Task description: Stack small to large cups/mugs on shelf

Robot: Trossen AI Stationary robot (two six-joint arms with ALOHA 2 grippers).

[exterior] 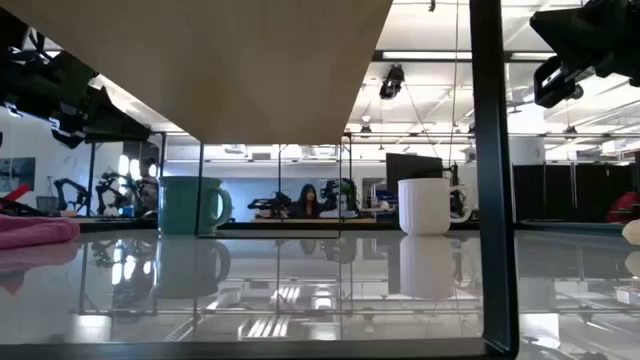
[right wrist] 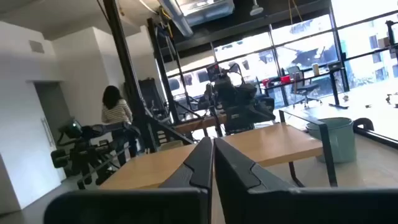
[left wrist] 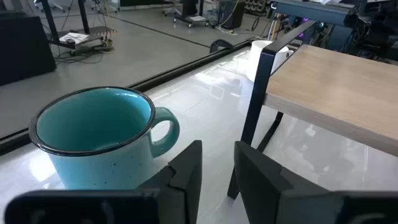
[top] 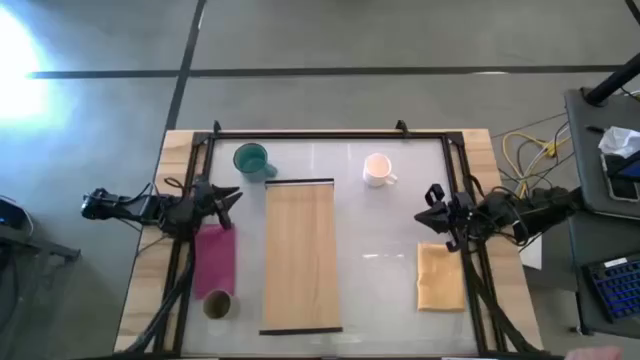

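The teal mug (top: pixel 252 160) stands upright at the far left and shows close in the left wrist view (left wrist: pixel 99 140). The white mug (top: pixel 377 170) stands upright at the far right of the shelf (top: pixel 298 255), a light-wood board raised on dark legs (exterior: pixel 495 170). The olive-brown cup (top: pixel 217 304) stands near the front left, by the pink cloth. My left gripper (top: pixel 228 197) is open and empty above the table, just near of the teal mug (left wrist: pixel 217 171). My right gripper (top: pixel 430 208) is shut and empty, right of the shelf (right wrist: pixel 211 152).
A pink cloth (top: pixel 215 260) lies left of the shelf and a tan cloth (top: pixel 440 277) lies right of it. A dark frame (top: pixel 330 133) runs around the table. A person (right wrist: pixel 115 109) stands in the room beyond the table.
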